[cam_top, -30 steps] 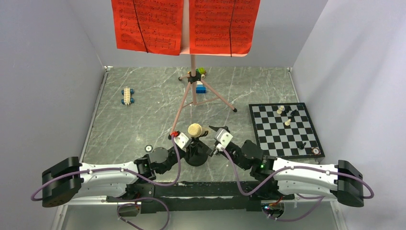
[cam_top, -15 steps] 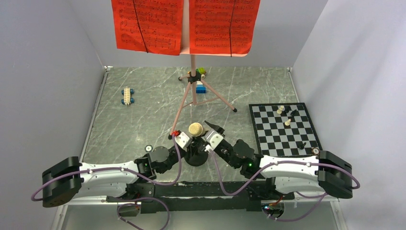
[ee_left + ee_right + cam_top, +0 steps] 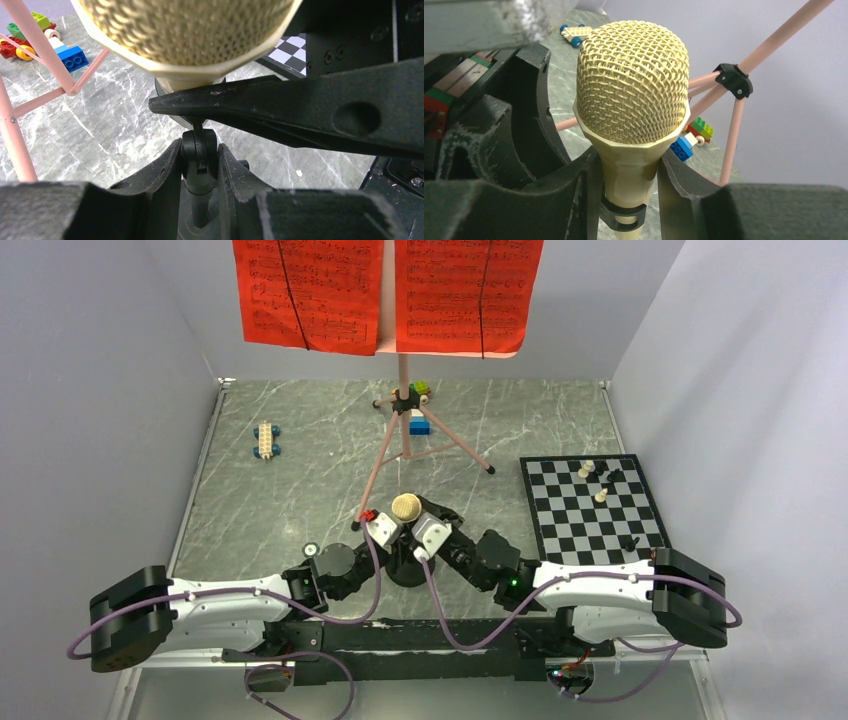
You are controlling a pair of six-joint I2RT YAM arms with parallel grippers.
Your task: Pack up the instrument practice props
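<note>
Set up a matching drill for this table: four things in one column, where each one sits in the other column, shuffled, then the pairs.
Things
1. beige mesh-headed microphone
2. red sheet-music pages
3. black-and-white chessboard
4. cream toy block car with blue wheels

Places
A. right side of the grey marbled table
B. alone at the far left
C. high on the pink tripod music stand
D. upright in the small black round-base mic stand, near centre

Pairs: 1-D, 2-C, 3-A, 4-B
</note>
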